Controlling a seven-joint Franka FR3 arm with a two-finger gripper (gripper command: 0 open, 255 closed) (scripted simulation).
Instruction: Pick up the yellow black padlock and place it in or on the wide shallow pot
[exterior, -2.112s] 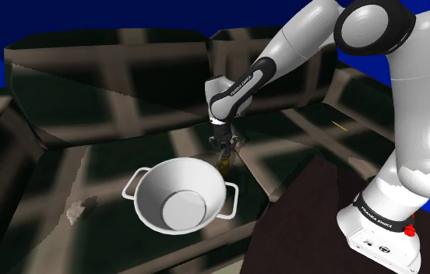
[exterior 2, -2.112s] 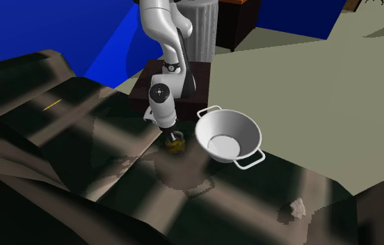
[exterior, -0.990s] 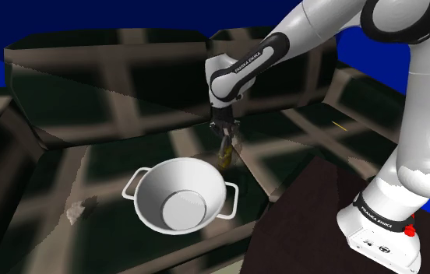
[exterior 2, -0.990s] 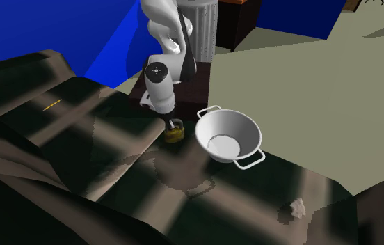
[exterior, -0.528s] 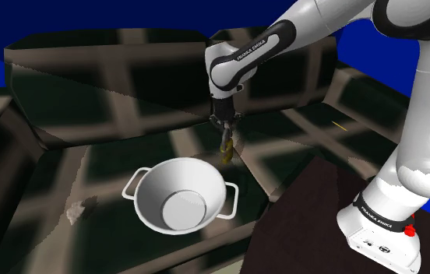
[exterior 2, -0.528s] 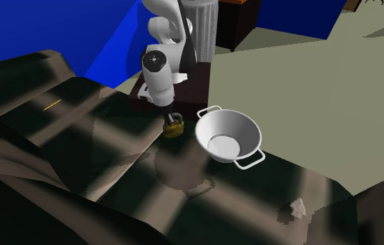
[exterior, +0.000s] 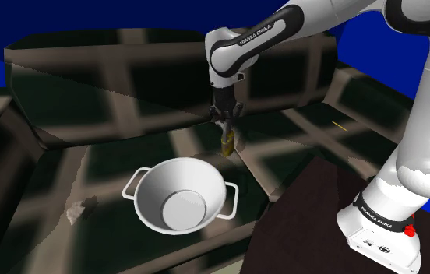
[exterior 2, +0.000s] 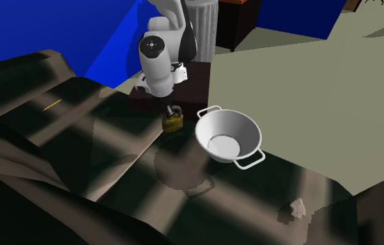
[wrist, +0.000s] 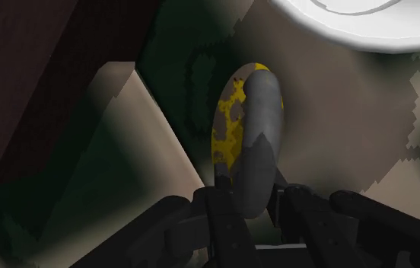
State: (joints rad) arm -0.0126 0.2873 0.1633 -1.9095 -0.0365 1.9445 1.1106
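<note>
Dark chequered surface lies under the gripper (exterior: pixel 225 127), whose 2 fingers (wrist: pixel 220 222) clasp the yellow-and-black padlock (exterior: pixel 227 145), hanging clear just beyond the far rim of the white pot (exterior: pixel 149 187). Lift looks done; next, carry it over the pot and release.

My arm (exterior: pixel 307 19) stretched out, wrist (exterior: pixel 223 66) bent down, gripper (exterior: pixel 224 124) pointing downward, fingers (wrist: pixel 225 221) clamped on the padlock (wrist: pixel 246 145)

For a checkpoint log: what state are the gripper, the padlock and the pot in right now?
gripper: shut on the padlock.
padlock: clasped between the fingers, hanging below them, not in the pot.
pot: upright, empty, on the patterned surface.
</note>
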